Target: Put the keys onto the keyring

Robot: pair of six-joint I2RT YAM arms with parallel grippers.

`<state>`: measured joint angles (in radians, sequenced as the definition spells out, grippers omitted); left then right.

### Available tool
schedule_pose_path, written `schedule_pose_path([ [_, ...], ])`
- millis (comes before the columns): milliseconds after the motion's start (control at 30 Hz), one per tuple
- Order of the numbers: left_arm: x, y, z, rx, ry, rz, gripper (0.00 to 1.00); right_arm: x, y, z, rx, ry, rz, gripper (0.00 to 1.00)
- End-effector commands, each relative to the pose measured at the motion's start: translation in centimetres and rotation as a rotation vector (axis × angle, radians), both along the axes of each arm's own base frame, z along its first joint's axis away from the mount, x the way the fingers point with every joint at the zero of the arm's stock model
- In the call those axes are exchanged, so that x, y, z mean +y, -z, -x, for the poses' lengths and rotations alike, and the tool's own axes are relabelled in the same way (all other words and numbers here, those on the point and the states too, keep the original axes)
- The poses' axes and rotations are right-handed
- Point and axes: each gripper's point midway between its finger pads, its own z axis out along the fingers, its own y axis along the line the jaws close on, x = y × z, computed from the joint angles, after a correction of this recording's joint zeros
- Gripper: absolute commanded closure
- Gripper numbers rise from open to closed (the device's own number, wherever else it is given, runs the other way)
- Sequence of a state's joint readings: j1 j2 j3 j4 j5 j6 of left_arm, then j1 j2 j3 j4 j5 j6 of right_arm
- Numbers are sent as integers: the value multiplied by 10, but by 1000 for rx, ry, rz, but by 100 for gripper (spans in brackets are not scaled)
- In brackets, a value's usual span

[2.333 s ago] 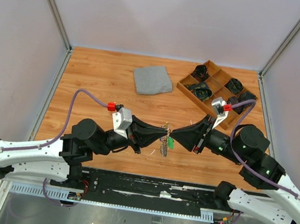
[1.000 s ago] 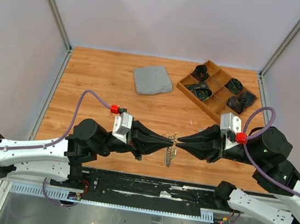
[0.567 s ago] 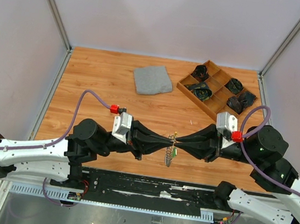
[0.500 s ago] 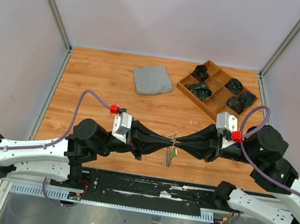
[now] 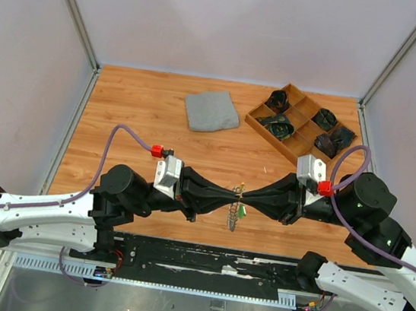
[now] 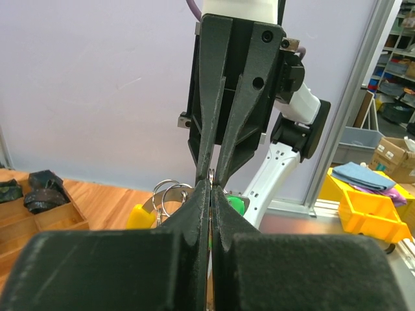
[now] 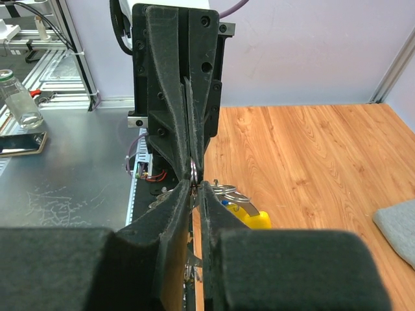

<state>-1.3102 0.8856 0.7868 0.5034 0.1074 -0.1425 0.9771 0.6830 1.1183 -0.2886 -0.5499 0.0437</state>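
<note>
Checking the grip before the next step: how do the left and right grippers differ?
The left gripper extends from the left, its fingers pressed fully together on the keyring. The right gripper extends from the right with a thin gap between its fingers, so its grip is unclear. Both meet tip to tip above the table, the keys hanging below.

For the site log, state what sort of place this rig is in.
Most likely a robotics lab or workshop: a wooden tabletop walled by pale panels on aluminium posts, yellow storage bins and a cardboard box beyond, and a metal workbench alongside.
</note>
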Motion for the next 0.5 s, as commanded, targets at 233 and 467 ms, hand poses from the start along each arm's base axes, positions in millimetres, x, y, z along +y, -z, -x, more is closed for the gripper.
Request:
schedule_pose_path([
  [233, 12, -27, 2, -30, -2, 95, 99, 1, -8, 7, -32, -38, -13, 99],
  [467, 11, -26, 1, -30, -7, 83, 87, -4, -6, 10, -36, -51, 72, 99],
])
